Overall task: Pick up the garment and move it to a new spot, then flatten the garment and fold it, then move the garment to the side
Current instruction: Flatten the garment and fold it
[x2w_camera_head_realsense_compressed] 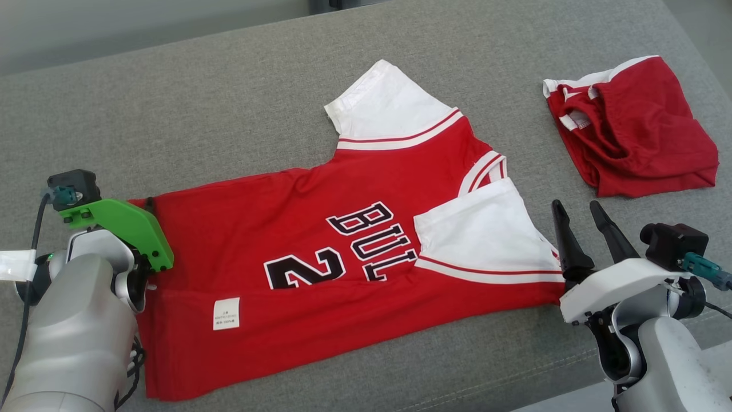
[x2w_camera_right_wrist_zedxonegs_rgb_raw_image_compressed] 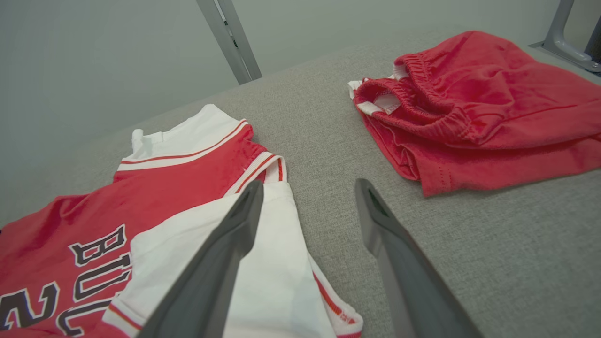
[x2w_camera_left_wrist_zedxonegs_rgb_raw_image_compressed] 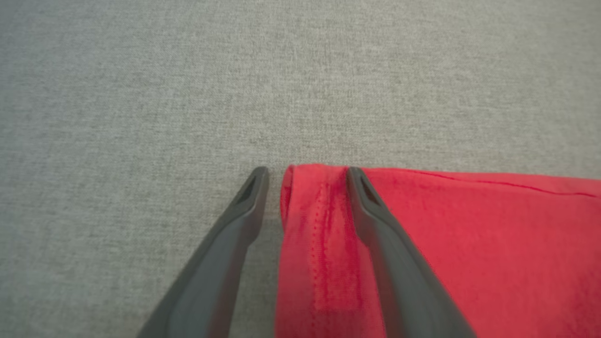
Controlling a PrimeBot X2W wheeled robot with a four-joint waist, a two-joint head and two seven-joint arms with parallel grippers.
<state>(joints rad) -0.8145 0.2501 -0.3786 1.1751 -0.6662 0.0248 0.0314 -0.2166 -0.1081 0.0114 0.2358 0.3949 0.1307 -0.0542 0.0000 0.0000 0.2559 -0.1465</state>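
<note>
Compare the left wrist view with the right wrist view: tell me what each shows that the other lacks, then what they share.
Left wrist view: the left end effector, open, straddling the stitched hem corner of the red jersey.
Right wrist view: the right end effector, open, by the white sleeve; black lettering, crumpled red shorts and a metal post.
Shared: the red jersey on the grey fabric surface.

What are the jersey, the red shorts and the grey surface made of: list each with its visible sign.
Jersey: soft matte knit, perhaps cotton or a blend; it creases and shows stitched hems.
Red shorts: similar matte knit, with a gathered elastic waistband.
Grey surface: coarse woven upholstery cloth, matte, with a flecked weave; the fibre cannot be told.
</note>
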